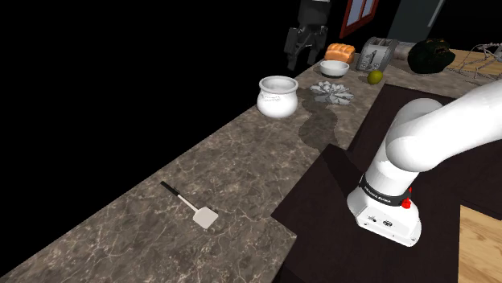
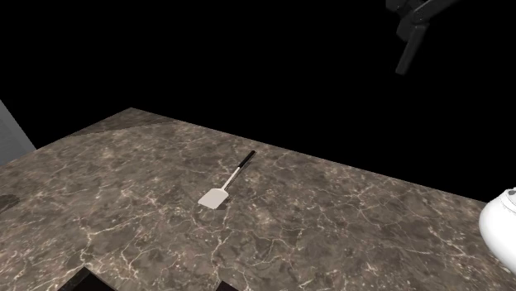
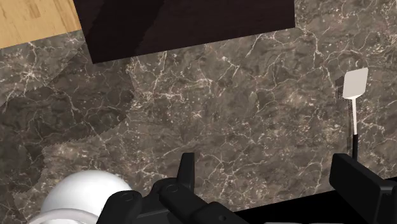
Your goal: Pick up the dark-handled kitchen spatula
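Observation:
The spatula (image 1: 190, 204) lies flat on the marble counter (image 1: 241, 153), near the shoulder view's lower left. It has a thin dark handle and a white blade. In the second exterior view the spatula (image 2: 225, 182) lies mid-counter, handle pointing toward the far edge. My gripper (image 1: 300, 59) hangs high over the far end of the counter, well away from the spatula, open and holding nothing. It also shows at the second exterior view's top right as the gripper (image 2: 410, 45). In the wrist view the spatula (image 3: 354, 105) lies far below, beyond one finger (image 3: 356, 184) of the gripper (image 3: 270, 184).
A white pot (image 1: 277, 95) stands under the gripper, with a grey crumpled object (image 1: 332, 92), a white bowl (image 1: 334, 67), bread (image 1: 339, 52), a toaster (image 1: 376, 54) and a green fruit (image 1: 375, 76) behind. The counter's far edge meets a black area. The dark stand (image 1: 322, 201) borders the counter.

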`<action>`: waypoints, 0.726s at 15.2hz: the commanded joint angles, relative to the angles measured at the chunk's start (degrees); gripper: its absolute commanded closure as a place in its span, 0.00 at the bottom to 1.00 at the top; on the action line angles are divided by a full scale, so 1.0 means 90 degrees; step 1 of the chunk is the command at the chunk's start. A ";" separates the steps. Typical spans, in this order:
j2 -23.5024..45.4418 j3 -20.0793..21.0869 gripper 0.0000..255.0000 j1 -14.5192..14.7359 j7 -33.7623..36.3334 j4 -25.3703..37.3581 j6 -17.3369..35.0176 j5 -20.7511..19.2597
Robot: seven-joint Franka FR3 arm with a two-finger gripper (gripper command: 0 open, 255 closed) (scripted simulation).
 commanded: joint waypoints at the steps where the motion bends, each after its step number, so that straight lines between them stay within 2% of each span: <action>1: 0.0000 0.0000 0.00 0.0000 0.0000 0.0000 0.0000 0.0000; 11: 0.1222 0.0956 0.00 0.0417 0.0689 -0.0527 0.1820 0.0408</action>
